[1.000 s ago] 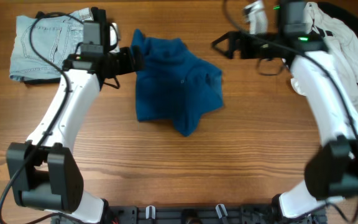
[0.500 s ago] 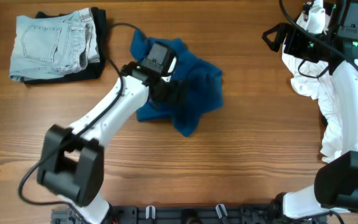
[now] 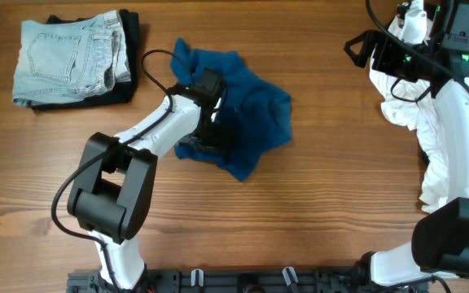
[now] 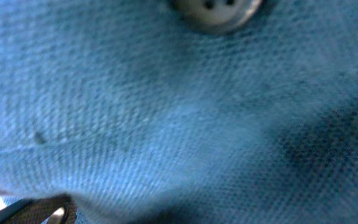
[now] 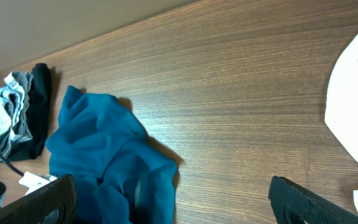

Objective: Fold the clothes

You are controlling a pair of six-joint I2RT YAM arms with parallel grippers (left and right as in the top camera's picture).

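Note:
The deep-blue garment (image 3: 255,122) lies crumpled on the table's upper middle. My left gripper (image 3: 216,126) is pressed down into its left part. The left wrist view is filled with blue cloth (image 4: 166,112), with a pale button (image 4: 216,9) at the top, and a dark jaw tip shows at the bottom left. My right gripper (image 3: 355,49) is open and empty at the far right, above bare wood, beside the white garment (image 3: 397,106). In the right wrist view the open right gripper (image 5: 169,186) frames the blue garment (image 5: 104,155). The folded denim shorts (image 3: 63,57) lie at the far left.
The shorts rest on a folded black item (image 3: 129,49), which also shows in the right wrist view (image 5: 39,112). The white garment's edge (image 5: 353,106) lies under my right arm. Bare wooden tabletop (image 3: 316,212) spreads across the front.
My left arm swung from beside the shorts onto the blue garment and sank into it. My right arm drew back to the right, then stayed still.

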